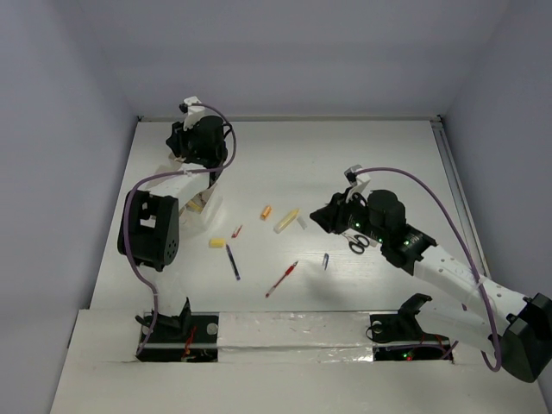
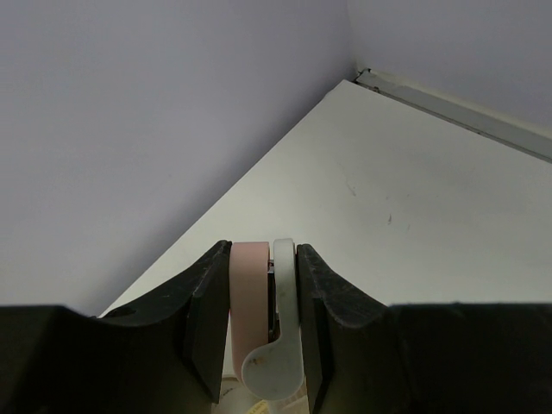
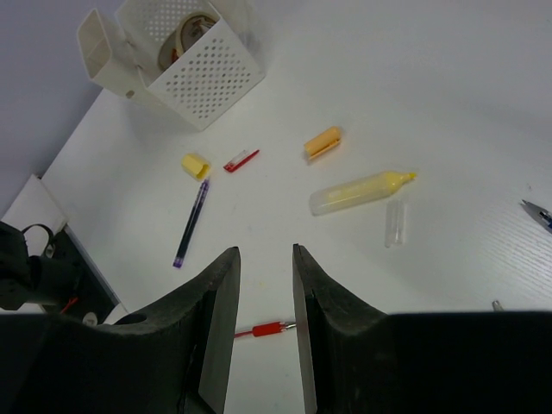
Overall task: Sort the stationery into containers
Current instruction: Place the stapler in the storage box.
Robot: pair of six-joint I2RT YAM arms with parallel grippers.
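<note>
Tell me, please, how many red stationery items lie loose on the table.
2: a red pen towards the front edge, and a small red piece next to the yellow cap. Others may be hidden inside the basket or under the arms.

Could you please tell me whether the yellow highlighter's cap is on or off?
Off: the yellow highlighter lies with its tip bare, and a clear cap-like piece lies apart beside it.

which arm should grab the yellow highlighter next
Right, I'd say. The right gripper is empty, jaws apart, and the yellow highlighter lies just ahead of it. The left gripper is shut on a pink and white stapler, so it is not free.
</note>
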